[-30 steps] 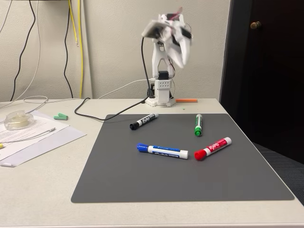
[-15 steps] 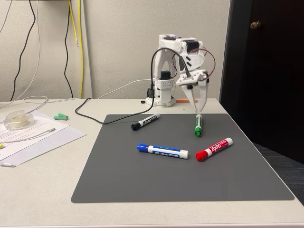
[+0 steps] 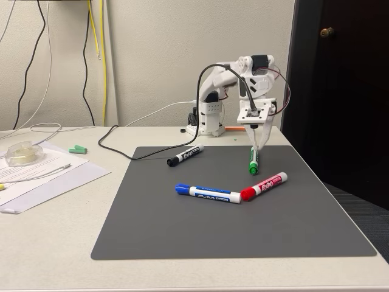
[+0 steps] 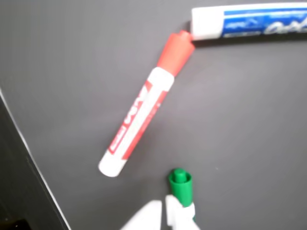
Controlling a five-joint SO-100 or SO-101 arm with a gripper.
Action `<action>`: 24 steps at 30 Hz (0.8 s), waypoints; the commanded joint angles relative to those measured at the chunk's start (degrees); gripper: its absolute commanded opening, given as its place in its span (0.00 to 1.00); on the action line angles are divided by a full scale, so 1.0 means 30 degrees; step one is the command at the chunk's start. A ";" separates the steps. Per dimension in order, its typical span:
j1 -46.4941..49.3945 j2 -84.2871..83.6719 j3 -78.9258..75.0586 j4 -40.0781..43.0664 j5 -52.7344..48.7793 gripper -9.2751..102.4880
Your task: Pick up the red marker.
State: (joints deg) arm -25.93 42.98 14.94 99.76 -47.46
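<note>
On the bench (image 3: 55,243), a pale surface against a cream wall: one dark grey mat (image 3: 182,231), carrying four markers; loose white papers (image 3: 48,176) lie at the left edge in the fixed view. Arm (image 3: 213,109), white, based behind the mat, reaches forward with its gripper (image 3: 256,148) pointing down over the mat's far right portion. Fingers: drawn nearly together, tips at or just above the green marker (image 3: 253,160), holding nothing that can be made out; whether they touch it cannot be told. Blue marker (image 3: 208,193), cap left, lies mid-mat. Red marker (image 3: 263,186), red cap and white barrel with red label, lies on the mat slantwise just in front of the green one, its cap touching the blue marker's white end; the wrist view shows the same contact (image 4: 139,120). Black marker (image 3: 183,156), set apart toward the back left. Step in hand, by judgement: approach, not yet a grasp. Next move likely calls for spreading the fingers, shifting toward the camera off the green marker, and descending astride the red barrel, clear of the blue.
</note>
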 commanded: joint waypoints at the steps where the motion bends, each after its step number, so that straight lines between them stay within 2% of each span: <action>1: -0.0176 -0.0176 -0.1523 0.0117 0.0088 0.13; 4: 0.0088 -0.0645 -0.1523 0.0059 0.0029 0.21; 13: 0.0527 -0.2695 -0.1934 -0.0791 0.0615 0.32; 16: 0.0527 -0.5537 -0.6562 0.0146 0.1260 0.34; 24: 0.0527 -0.6563 -0.7148 -0.0059 0.2139 0.39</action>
State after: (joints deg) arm -24.61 22.76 -4.04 99.93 -41.66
